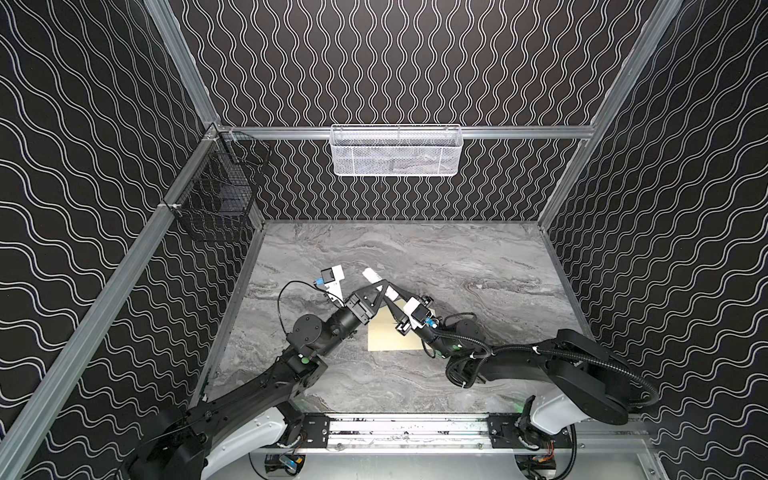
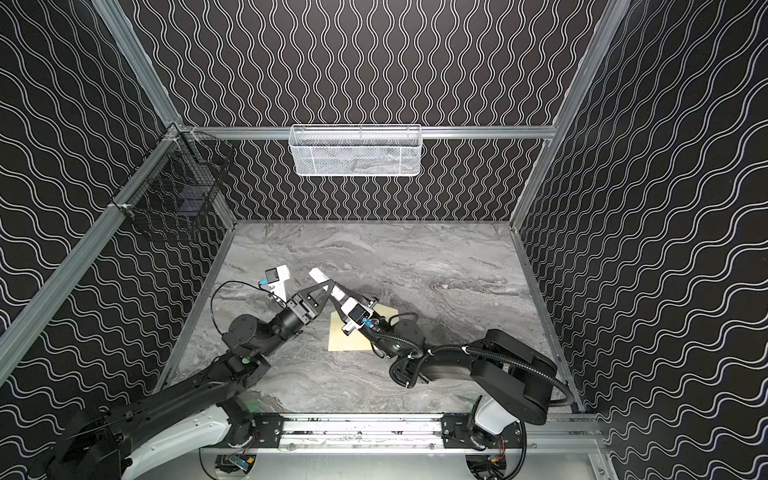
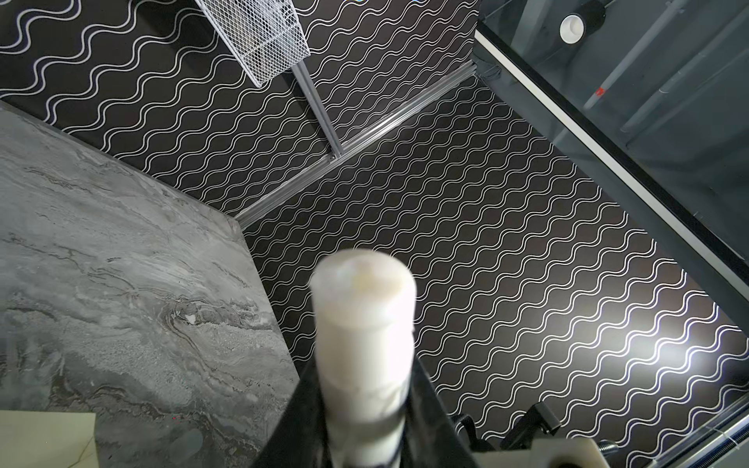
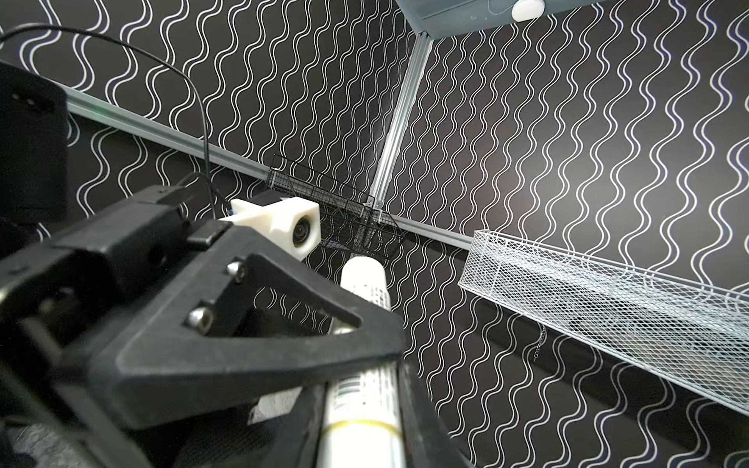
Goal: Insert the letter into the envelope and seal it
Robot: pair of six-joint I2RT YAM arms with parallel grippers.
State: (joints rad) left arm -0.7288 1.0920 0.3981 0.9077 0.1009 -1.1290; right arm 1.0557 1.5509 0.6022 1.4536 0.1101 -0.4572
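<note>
**Glue stick bridged between both sets of fingers, envelope flat below**

The left fingers (image 1: 383, 286) are closed most of the way on a white glue stick (image 1: 371, 275), and the left wrist view shows its rounded end (image 3: 364, 308) jutting out past their tips. The right fingers (image 1: 395, 298) flank the other end of the same stick. In the right wrist view its barcoded body (image 4: 358, 405) sits tight between them, so I judge them closed on it as well.

The stick's long axis is what matters here. It runs in line with the right fingers, slopes up and away from them, and passes between the left fingers to a free end beyond. Any pull, whether to uncap it or hand it over, should follow that line. I cannot tell which end carries the cap.

The envelope (image 1: 388, 338) lies flat on the counter (image 1: 478, 270), beneath both sets of fingers and slightly back toward the arms' bases. Neither touches it, and the right arm is the nearer one, with its wrist hanging over the envelope. The arms hide the flap edge, so I cannot say whether it is open. The letter shows in no view and is presumably already inside, which leaves only the sealing.
</note>
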